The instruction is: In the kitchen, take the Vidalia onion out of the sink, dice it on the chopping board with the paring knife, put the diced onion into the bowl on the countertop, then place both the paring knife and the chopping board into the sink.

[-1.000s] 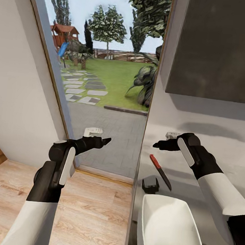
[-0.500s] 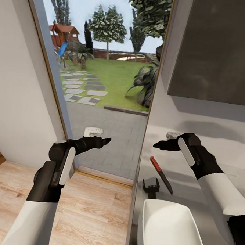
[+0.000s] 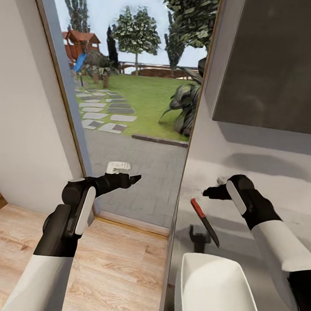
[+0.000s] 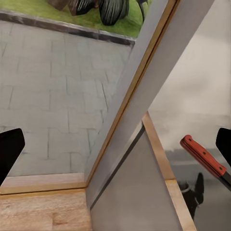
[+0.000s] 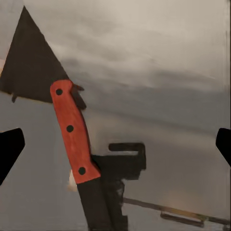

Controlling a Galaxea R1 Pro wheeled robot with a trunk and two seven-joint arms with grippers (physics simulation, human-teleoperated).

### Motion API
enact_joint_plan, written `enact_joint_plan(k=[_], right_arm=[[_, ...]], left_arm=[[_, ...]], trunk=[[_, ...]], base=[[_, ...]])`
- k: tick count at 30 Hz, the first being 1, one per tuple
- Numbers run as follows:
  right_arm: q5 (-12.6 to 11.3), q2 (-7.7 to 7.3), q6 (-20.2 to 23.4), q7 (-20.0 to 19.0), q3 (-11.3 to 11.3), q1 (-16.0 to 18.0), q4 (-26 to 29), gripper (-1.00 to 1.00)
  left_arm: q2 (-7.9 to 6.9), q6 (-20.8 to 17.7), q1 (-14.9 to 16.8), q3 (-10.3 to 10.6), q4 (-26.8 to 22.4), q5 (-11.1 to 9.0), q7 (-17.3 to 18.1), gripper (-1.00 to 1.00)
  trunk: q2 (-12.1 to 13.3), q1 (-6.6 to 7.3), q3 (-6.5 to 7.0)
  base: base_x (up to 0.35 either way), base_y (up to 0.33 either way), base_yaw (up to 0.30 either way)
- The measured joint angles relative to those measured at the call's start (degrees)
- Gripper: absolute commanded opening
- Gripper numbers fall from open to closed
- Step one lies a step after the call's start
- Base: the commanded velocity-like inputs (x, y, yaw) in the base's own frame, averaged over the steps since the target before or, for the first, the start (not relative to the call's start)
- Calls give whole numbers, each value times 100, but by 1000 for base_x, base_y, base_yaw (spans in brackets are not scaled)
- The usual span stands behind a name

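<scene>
- The slim paring knife with the orange-red riveted handle and dark pointed blade [image 3: 204, 221] lay flat on the smooth grey, slightly reflective countertop [image 3: 281, 217], between the right gripper [image 3: 208, 192] and the shallow white square bowl [image 3: 217, 291].
- Its long axis ran diagonally in the head view: the handle end pointed away from the robot, toward the window side, and the blade tip pointed back toward the bowl.
- The right gripper hovered just beyond and above the handle end, clearly the nearer of the 2; in its wrist view the knife [image 5: 77, 149] sat between 2 widely spread black fingertips [image 5: 9, 149], so its jaws stood apart and empty.
- The left gripper [image 3: 134, 178] hung off the counter's end, over the wooden floor [image 3: 114, 269] in front of the glass door [image 3: 130, 125]; its jaws also looked spread, with nothing between them.
- Judging from this, the handle called for a short drop and pull-back of the right arm.
- A small black shape showed just beside the blade; it was the right gripper's own shadow or reflection.
</scene>
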State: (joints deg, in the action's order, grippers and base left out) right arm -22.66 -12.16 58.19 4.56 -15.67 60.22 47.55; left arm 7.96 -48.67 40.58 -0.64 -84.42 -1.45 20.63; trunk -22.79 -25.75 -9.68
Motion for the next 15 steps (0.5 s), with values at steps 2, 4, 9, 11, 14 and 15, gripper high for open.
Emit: enact_joint_plan(k=[2, 4, 9, 11, 14, 15], right_arm=[[3, 1, -4, 77, 12, 0, -147, 100], [-1, 2, -5, 98, 13, 1, -188, 100], [0, 2, -8, 134, 22, 1, -268, 100], [0, 2, -9, 139, 23, 1, -279, 100], [0, 2, -12, 141, 23, 1, -291, 100], [0, 2, -13, 140, 23, 1, -292, 100]], left_arm=[[0, 0, 0, 0, 0, 0, 1, 100], [0, 0, 0, 0, 0, 0, -1, 100], [0, 0, 0, 0, 0, 0, 2, 100], [0, 0, -1, 0, 9, 0, 2, 100], [0, 0, 1, 0, 15, 0, 2, 100], [0, 0, 0, 0, 16, 0, 2, 100]], trunk=[[0, 0, 0], [-1, 0, 0], [-1, 0, 0], [-1, 0, 0], [-1, 0, 0], [-1, 0, 0]], base=[[0, 0, 0], [0, 0, 0], [0, 0, 0], [0, 0, 0], [0, 0, 0], [0, 0, 0]])
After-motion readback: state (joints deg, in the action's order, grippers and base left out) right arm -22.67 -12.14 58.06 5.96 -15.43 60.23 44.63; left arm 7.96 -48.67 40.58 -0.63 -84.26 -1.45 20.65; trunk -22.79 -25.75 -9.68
